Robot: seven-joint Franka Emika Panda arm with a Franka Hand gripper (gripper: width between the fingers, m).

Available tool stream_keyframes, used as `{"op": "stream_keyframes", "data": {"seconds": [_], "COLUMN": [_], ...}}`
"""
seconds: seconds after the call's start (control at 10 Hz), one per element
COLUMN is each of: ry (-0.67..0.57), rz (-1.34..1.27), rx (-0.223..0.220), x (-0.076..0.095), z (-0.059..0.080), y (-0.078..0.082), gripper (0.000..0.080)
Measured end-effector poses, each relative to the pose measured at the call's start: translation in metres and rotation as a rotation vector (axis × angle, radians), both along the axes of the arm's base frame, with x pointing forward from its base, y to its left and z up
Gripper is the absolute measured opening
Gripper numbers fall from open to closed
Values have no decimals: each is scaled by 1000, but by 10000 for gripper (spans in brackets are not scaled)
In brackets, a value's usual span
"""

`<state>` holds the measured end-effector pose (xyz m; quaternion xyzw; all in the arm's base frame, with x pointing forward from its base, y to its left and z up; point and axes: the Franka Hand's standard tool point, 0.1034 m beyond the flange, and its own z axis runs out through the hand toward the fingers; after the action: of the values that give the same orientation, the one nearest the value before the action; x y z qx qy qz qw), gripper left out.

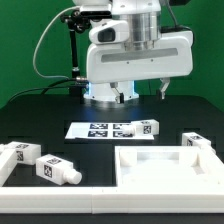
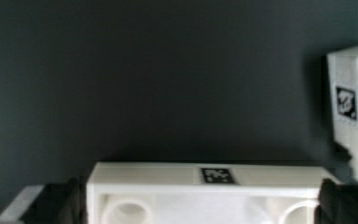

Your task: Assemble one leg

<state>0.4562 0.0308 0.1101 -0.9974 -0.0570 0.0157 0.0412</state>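
Note:
Several white legs with black-and-white tags lie on the black table. One leg (image 1: 148, 127) rests at the end of the marker board (image 1: 100, 129), another leg (image 1: 196, 140) at the exterior view's right, and a third leg (image 1: 56, 169) at the front left. My gripper (image 1: 125, 94) hangs above the back edge of a white panel, apart from all of them, jaws wide open. In the wrist view the white panel (image 2: 202, 192) with a small tag and two round holes lies below the empty gripper (image 2: 197, 205). One tagged white leg (image 2: 354, 108) shows at that view's edge.
A large white rimmed panel (image 1: 165, 183) lies at the front right in the exterior view. A further white part (image 1: 14, 156) sits at the left edge. The arm's base and cables stand behind the gripper.

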Motion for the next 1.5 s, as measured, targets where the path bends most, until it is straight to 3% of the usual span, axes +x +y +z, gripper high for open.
{"op": "stream_keyframes", "data": {"seconds": [0.4, 0.5, 0.7, 1.2, 1.3, 1.4, 1.5], "ry": [-11, -57, -50, -76, -96, -62, -53], "rz": [248, 453, 767, 1142, 1270, 1342, 1367], "rx": [10, -7, -14, -16, -25, 0, 8], "x": [-1, -4, -25, -27, -44, -68, -73], "z": [-5, -10, -23, -25, -35, -47, -50], "y": [-1, 7, 20, 17, 18, 13, 9], "gripper": [649, 649, 649, 649, 649, 649, 649]}}
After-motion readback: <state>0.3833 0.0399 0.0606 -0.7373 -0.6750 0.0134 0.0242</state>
